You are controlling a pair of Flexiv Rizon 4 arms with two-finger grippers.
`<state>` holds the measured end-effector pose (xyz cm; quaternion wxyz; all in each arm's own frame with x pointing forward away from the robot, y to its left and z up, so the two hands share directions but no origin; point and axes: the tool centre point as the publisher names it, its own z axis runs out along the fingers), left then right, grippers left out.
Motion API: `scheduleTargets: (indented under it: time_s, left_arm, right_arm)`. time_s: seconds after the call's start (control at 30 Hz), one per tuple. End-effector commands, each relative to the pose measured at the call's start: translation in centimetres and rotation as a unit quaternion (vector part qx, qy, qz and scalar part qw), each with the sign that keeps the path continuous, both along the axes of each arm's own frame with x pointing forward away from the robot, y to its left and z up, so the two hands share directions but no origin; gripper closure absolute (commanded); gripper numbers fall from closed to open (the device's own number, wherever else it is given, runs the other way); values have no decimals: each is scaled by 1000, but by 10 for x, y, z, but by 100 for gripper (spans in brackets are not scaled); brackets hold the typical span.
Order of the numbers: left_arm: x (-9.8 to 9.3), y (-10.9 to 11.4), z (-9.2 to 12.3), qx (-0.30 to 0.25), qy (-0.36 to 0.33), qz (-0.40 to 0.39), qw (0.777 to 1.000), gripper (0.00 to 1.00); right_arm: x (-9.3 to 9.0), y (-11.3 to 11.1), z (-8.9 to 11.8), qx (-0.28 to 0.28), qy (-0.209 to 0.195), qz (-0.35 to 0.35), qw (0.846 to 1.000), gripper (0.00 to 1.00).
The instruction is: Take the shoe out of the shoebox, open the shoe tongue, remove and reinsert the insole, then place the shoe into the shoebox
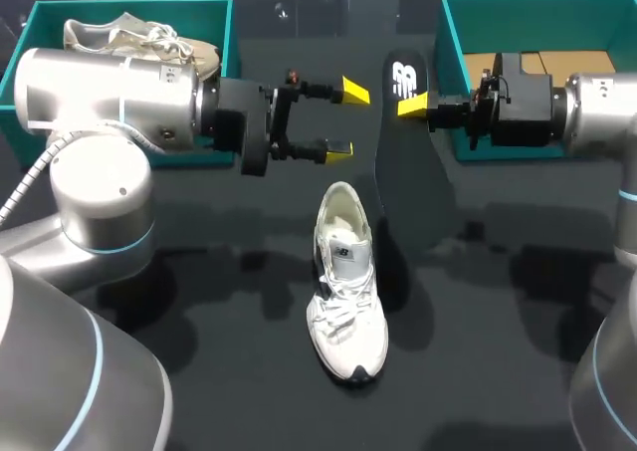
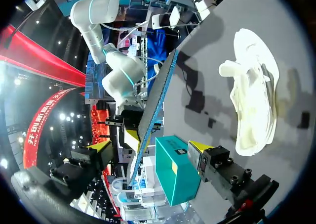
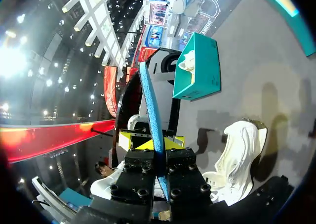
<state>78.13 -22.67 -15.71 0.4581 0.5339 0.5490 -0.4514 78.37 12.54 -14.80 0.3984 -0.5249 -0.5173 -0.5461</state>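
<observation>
Shoe (image 1: 346, 282) lies heel away, toe nearest.

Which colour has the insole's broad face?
Black insole, white mark at one end; best in head view.

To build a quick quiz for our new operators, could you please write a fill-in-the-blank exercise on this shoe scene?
1. The right gripper is ____ on the long black foam insole.
2. The left gripper, with nothing between its fingers, is ____.
3. The lace-up mesh sneaker standing on the black table is ____ in colour.
Missing words: shut; open; white.
</observation>
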Motion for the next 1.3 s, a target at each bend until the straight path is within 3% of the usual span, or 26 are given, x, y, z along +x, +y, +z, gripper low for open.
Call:
scheduleTargets:
  time_s: [0.03, 0.07, 0.1, 0.13, 0.2, 0.23, 0.27, 0.7, 0.9, 1.13, 1.3]
  left_arm:
    - [9, -5, -6, -14, 5, -2, 1000, 0]
    - [9, -5, -7, -18, 9, 0, 1000, 0]
    - [10, -5, -8, -19, 10, 2, 1000, 8]
    - [10, -5, -8, -22, 10, 1, 1000, 27]
    - [11, -7, -10, -24, 12, 2, 1000, 37]
    - [11, -8, -11, -24, 11, 2, 1000, 49]
    - [11, -9, -11, -26, 11, 2, 1000, 51]
    - [16, -20, -18, -29, 4, 12, 1000, 53]
    - [19, -22, -21, -26, 0, 22, 999, 59]
    - [22, -25, -25, -26, 3, 24, 999, 55]
    - [19, -26, -26, -25, 5, 24, 999, 62]
  right_arm:
    - [35, 15, -12, 8, 48, 33, 998, 100]
    - [39, 16, -13, 17, 56, 29, 998, 100]
    - [42, 17, -14, 21, 64, 30, 997, 100]
    - [45, 19, -14, 23, 67, 31, 997, 100]
    - [49, 21, -15, 33, 78, 33, 996, 100]
    - [51, 22, -15, 41, 80, 33, 995, 100]
    - [52, 22, -16, 44, 84, 32, 995, 100]
    - [57, 26, -24, 49, 137, 20, 989, 100]
    - [56, 27, -23, 49, 143, 18, 988, 100]
    - [55, 30, -23, 51, 148, 16, 988, 100]
    - [55, 32, -25, 54, 151, 12, 987, 100]
